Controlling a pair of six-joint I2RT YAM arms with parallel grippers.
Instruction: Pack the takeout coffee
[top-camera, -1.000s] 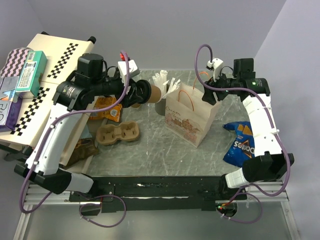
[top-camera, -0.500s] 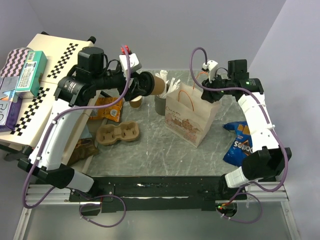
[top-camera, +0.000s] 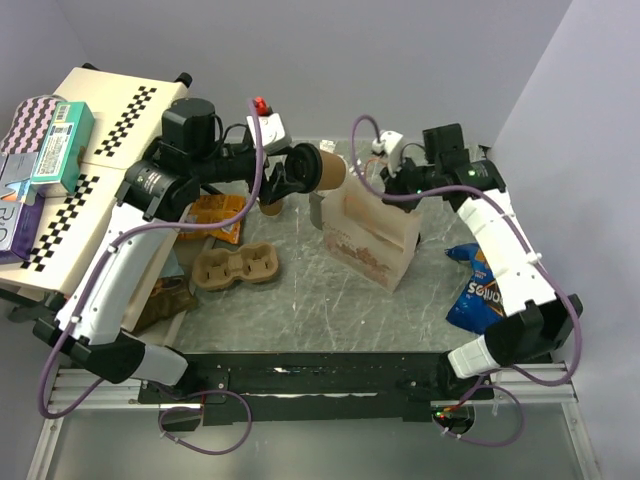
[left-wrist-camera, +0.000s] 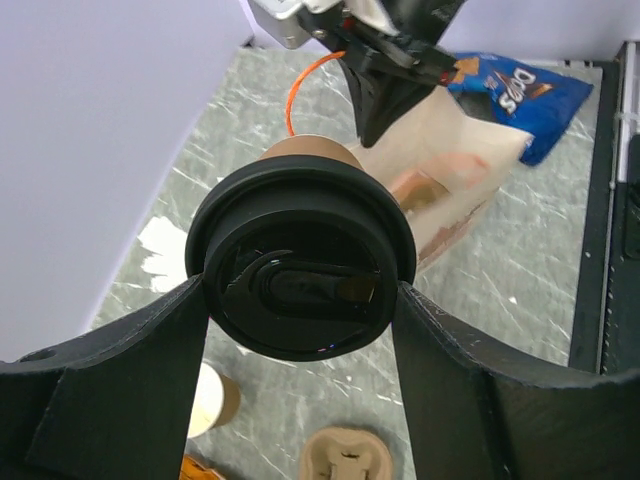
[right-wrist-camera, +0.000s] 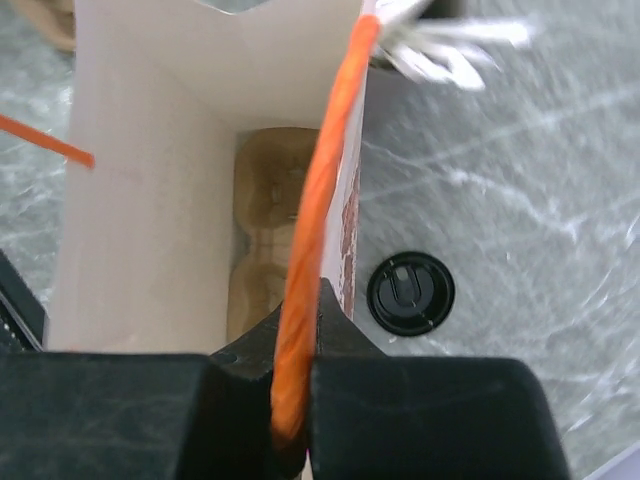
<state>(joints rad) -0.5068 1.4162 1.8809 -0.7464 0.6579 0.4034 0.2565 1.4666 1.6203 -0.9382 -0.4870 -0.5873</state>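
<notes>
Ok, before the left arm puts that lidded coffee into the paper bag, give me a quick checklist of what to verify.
1. Lidded cup clamped between the left fingers: ok.
2. Lid seated all round the rim: ok, as far as the left wrist view shows.
3. Right fingers shut on the orange handle, bag mouth open: ok.
4. Carrier lying at the bottom of the paper bag: ok.
5. Cup upright: not ok, it is on its side.
6. Cup over the bag's mouth: not ok, it is off to one side of the bag.
</notes>
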